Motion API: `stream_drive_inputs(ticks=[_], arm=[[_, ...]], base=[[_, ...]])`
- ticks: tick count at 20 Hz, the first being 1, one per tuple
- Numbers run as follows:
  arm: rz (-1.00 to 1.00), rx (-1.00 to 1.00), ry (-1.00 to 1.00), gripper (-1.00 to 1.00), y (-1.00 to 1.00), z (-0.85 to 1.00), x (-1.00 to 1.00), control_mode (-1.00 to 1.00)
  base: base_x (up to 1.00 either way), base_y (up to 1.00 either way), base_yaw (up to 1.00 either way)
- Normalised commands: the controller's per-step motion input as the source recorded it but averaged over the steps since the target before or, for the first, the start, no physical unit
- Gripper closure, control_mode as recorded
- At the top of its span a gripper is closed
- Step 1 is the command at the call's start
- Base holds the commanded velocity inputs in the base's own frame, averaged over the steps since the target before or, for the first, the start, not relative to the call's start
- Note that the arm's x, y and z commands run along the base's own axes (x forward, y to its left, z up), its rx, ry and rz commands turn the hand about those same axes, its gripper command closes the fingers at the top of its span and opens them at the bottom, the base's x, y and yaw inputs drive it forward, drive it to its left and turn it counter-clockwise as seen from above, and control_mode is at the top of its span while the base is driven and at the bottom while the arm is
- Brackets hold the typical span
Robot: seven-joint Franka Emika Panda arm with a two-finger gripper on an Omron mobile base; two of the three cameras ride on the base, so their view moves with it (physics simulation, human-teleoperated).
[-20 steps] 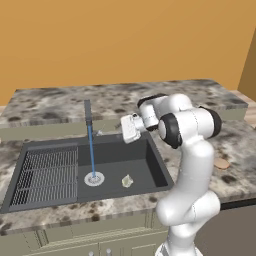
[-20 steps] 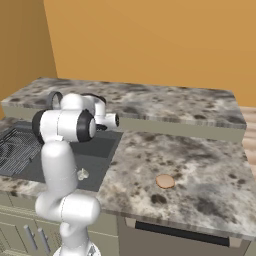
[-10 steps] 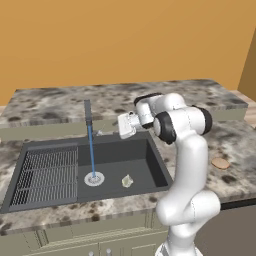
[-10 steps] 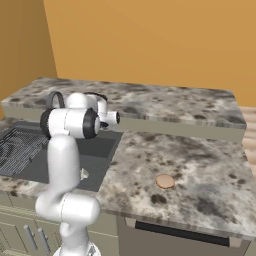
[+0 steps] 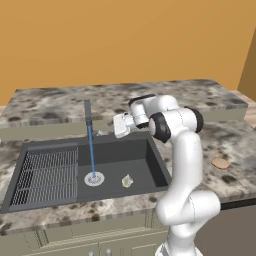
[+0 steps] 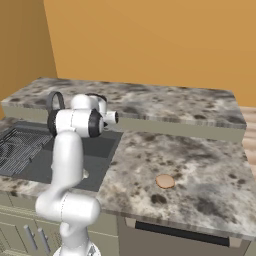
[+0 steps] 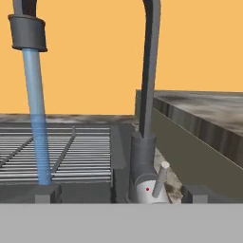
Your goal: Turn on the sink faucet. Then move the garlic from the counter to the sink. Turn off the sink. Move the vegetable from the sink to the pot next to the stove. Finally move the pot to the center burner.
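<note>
The counter (image 5: 235, 145) is a speckled granite slab that runs the width of the left base view, with a raised ledge behind it and beige cabinet fronts below. Set into it is the sink (image 5: 150, 167), a large dark-grey basin whose wire grid rack (image 5: 42, 175) fills its left half. The white arm (image 5: 182, 165) rises at the basin's right edge and bends over toward its back rim. The sink faucet (image 5: 88, 112) stands at that back rim — its bent-over tip releases a straight blue stream of water (image 5: 91, 152) that falls onto the round silver drain (image 5: 94, 178). The gripper (image 5: 119, 126) hangs level just to the right of the faucet, above the basin's rear edge; its fingers stand spread wide with nothing between them, though in the base views the tips are too small to make out clearly. In the hand view the faucet's upright column and its small side lever (image 7: 160, 176) sit close ahead, between the two tips and untouched by either. A flat tan disc (image 5: 220, 163) lies on the counter right of the arm. The garlic (image 5: 127, 181) — a small pale lump — rests on the basin floor, just right of the drain and clear of the stream.
</note>
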Motion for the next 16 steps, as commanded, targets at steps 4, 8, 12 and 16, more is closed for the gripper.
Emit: stream_drive_inputs(ticks=[4, 8, 12, 16], arm=[[0.00, 0.00, 0.01, -1.00, 0.15, -0.16, 0.33, -1.00], [0.00, 0.00, 0.00, -1.00, 0.13, -0.19, 0.32, -1.00], [0.00, 0.00, 0.00, -1.00, 0.10, -0.20, 0.31, -1.00], [0.00, 0.00, 0.00, -1.00, 0.07, -0.15, 0.27, -1.00]], base=[[0.00, 0.00, 0.00], [0.00, 0.00, 0.00], [0.00, 0.00, 0.00], [0.00, 0.00, 0.00]])
